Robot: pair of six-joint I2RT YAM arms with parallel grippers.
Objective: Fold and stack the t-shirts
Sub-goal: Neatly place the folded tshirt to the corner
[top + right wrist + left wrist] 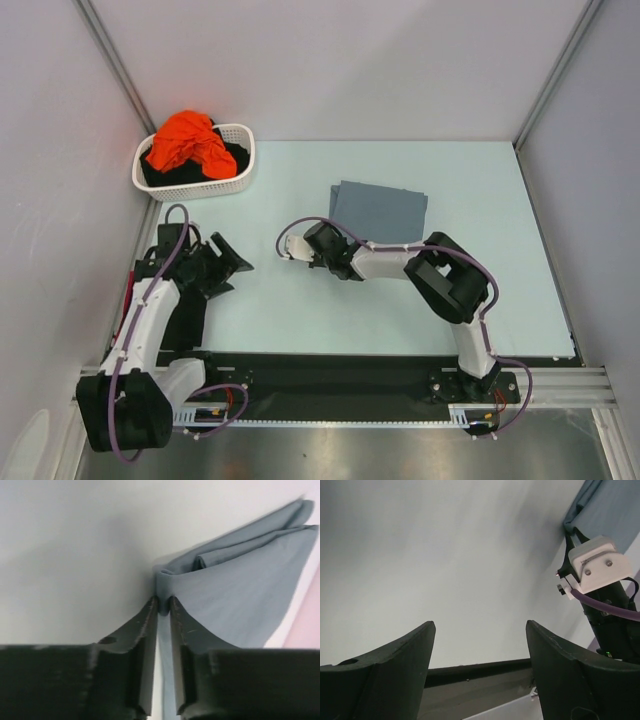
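Bright orange t-shirt (188,140), grey-blue t-shirt (378,210), perhaps black cloth (237,156), white slotted basket (200,188), pale green table (300,310).

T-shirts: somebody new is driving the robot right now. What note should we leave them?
Left end effector: open, empty.
Right end effector: pinched on a corner of the grey-blue t-shirt.
Things: the grey-blue t-shirt lies folded on the table. The orange t-shirt sits crumpled on black cloth in the white basket.
Done: the grey-blue shirt folded, black and red ones folded and stacked at the table's left edge.
Left: fold what is in the basket and stack it on the folded ones.
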